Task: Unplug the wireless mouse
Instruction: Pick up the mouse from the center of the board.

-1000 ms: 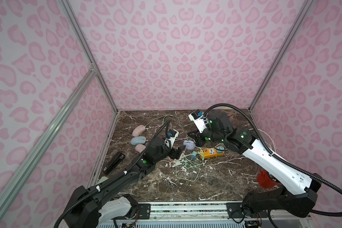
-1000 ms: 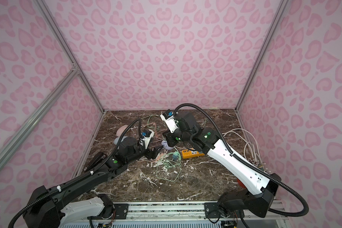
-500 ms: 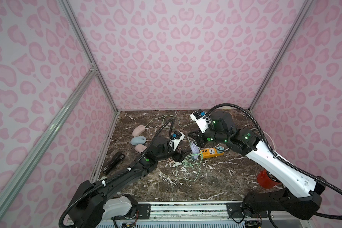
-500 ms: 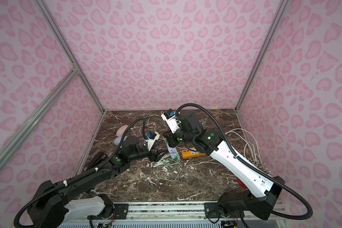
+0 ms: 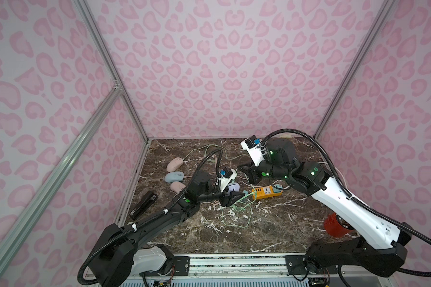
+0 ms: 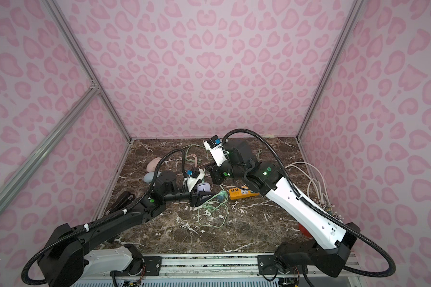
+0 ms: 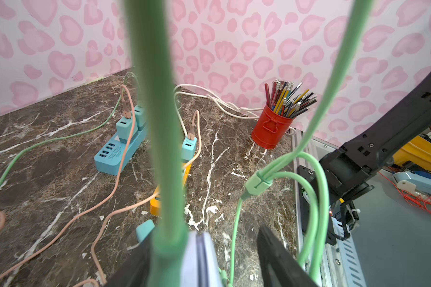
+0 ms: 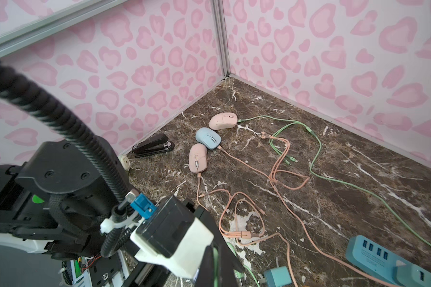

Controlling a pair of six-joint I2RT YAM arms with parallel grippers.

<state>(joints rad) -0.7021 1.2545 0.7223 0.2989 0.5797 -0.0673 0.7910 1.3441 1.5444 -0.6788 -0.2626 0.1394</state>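
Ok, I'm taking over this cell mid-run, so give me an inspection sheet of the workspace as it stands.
Surface: dark marble tabletop, strewn with cables.
Job's things: lilac mouse with green cable running into it, at the left gripper.
Clutter: far pink mouse, blue mouse, near pink mouse, black stapler, red pencil cup, orange power strip, teal USB hub.
Grippers: left gripper open around the lilac mouse; right gripper shut, hold on anything not visible.
Cables: salmon cables; white cables.
Surroundings: pink heart-print walls, aluminium frame.
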